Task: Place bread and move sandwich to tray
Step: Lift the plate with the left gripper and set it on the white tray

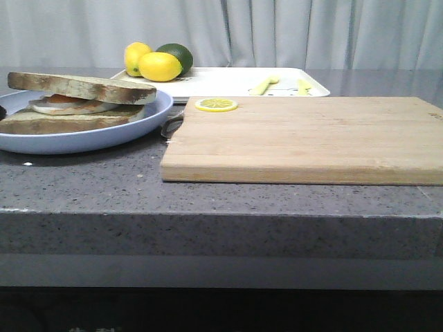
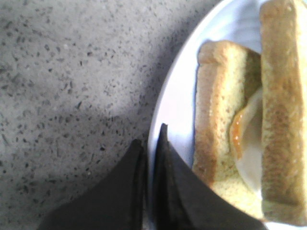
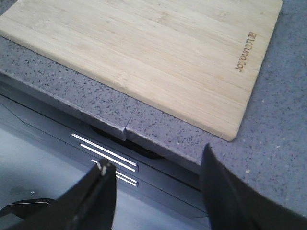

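- Bread (image 1: 83, 86) lay as the top slice of the sandwich (image 1: 73, 104), on the pale blue plate (image 1: 149, 121) at the left edge of the countertop (image 1: 90, 176); in the front view it sat slightly askew over the fried egg (image 1: 69, 104) and the lower slice.
- Left gripper (image 2: 150, 143) was pinched on the plate's rim, one dark finger outside on the counter side, the other inside, the gap between them only a sliver.
- Right gripper (image 3: 156, 187) hung spread wide and empty past the front edge of the countertop, near the front right corner of the cutting board (image 3: 144, 52).
- Tray (image 1: 228, 81) sat along the far edge of the countertop, behind the board, carrying citrus fruit (image 1: 159, 63) at its left end and small pale items I could not identify at its right end.
- Handling, as I judged it: the stack looked light but loose, with a smooth egg between two stiff-crusted slices, so tilting would probably let the top slice slide.
- Plate probably was rigid and slick; a rim hold on one side would lever it, so keeping it level mattered.
- Lemon slice (image 1: 216, 104) rested at the board's far left corner.
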